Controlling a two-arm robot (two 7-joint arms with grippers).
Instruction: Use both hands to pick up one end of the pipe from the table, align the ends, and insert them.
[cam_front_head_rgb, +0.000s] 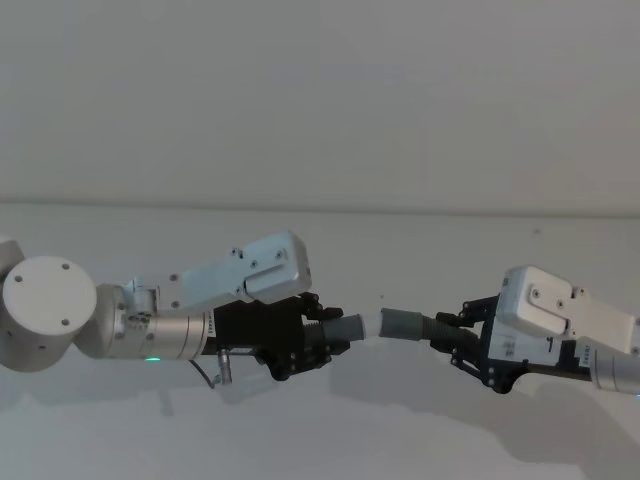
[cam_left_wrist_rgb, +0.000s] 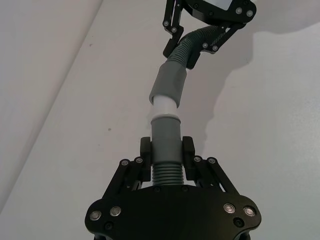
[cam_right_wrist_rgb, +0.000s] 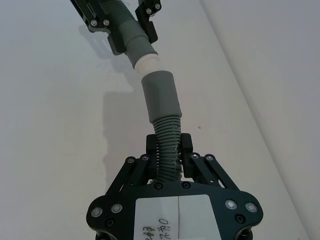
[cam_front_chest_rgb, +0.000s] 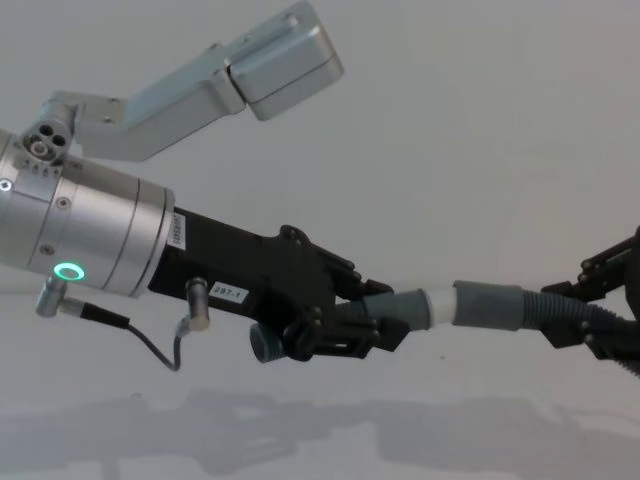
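Head view: left pincer (cam_front_head_rgb: 325, 335) clamps short pipe (cam_front_head_rgb: 345, 328), right pincer (cam_front_head_rgb: 455, 340) clamps long pipe (cam_front_head_rgb: 405, 325); both held above worktop (cam_front_head_rgb: 320, 120), ends meeting mid-air.
Left wrist view: whitish tip (cam_left_wrist_rgb: 164, 105) enters grey collar (cam_left_wrist_rgb: 169, 84).
Chest view: tip (cam_front_chest_rgb: 438, 304) partly exposed between pieces, insertion incomplete.

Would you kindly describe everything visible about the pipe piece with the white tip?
The dull grey plastic tube piece with a whitish tip has a ribbed, corrugated stretch, then a smooth sleeve with a raised rim, then the narrower white end. The black left end effector clamps it at both sides near the ribbing, clear of the white table. Its tip meets the mouth of the wider grey collar socket, roughly aligned.
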